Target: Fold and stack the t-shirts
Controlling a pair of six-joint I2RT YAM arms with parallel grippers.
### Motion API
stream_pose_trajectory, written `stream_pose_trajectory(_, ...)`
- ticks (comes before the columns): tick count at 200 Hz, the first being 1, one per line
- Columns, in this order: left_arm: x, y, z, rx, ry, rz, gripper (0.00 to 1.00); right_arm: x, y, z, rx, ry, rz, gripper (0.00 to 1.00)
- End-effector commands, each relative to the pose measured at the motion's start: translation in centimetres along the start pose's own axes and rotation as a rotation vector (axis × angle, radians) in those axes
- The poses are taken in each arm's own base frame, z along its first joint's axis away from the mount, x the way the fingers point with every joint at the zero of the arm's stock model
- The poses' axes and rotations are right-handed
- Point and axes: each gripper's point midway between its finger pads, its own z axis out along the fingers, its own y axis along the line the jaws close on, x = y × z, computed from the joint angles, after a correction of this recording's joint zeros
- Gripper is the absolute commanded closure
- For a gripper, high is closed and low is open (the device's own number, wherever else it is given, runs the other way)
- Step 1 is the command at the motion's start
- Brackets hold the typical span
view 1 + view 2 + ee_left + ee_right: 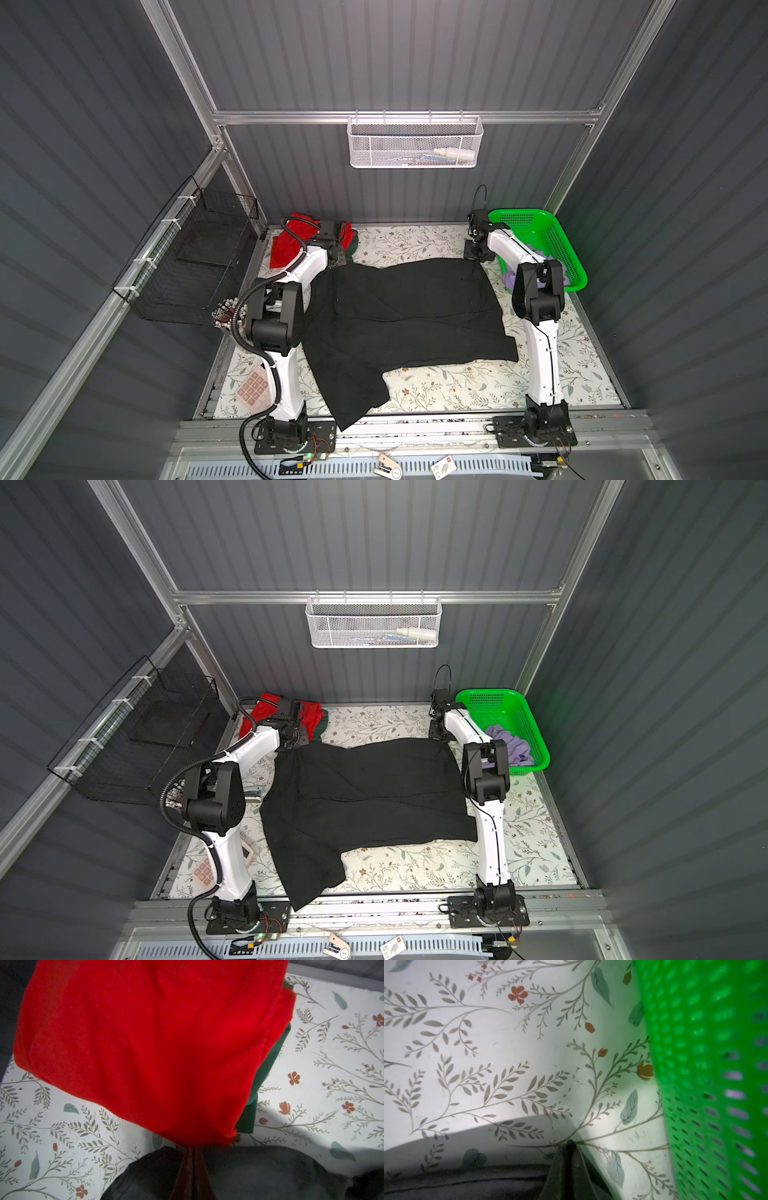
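A large black t-shirt [407, 316] [365, 796] lies spread over the middle of the flowered table, one sleeve hanging over the front edge. My left gripper [338, 262] [192, 1151] is shut on its far left corner. My right gripper [473, 253] [570, 1144] is shut on its far right corner, beside the green basket [706, 1064]. A folded red t-shirt [286, 245] [155, 1043] lies at the back left on a dark green t-shirt [322, 725] [268, 1076]. A lavender t-shirt [509, 742] sits crumpled in the basket.
The bright green basket [540, 232] stands at the back right, close to the right arm. A black wire basket [199, 266] hangs on the left wall and a white mesh basket [415, 141] on the back wall. A keypad [253, 388] lies front left.
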Motion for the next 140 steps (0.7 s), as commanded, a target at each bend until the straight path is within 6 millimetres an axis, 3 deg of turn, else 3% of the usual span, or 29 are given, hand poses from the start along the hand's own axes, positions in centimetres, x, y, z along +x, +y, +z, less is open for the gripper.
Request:
stream_pose_trajectory(1, -2.0, 0.1, 0.2, -0.007, -0.043, 0.009, 1.0, -3.1, -0.3, -1.7, -0.002, -0.085, -0.017, 1.0)
stream_pose_trajectory(67, -0.8, 1.7, 0.4, -0.065, -0.043, 0.009, 1.0, -3.6, -1.9, -2.3, 0.06, -0.108, -0.041, 1.0)
stream_pose_trajectory(86, -0.4, 1.9, 0.3, -0.061, -0.043, -0.002, 1.0, -3.4, -1.6, -2.6, 0.028, -0.113, -0.049, 1.0)
stream_pose_trajectory(140, -0.7, 1.9, -1.8, -0.022, -0.092, -0.049, 1.0, -3.1, -1.6, -4.2, -0.024, -0.201, -0.026, 1.0)
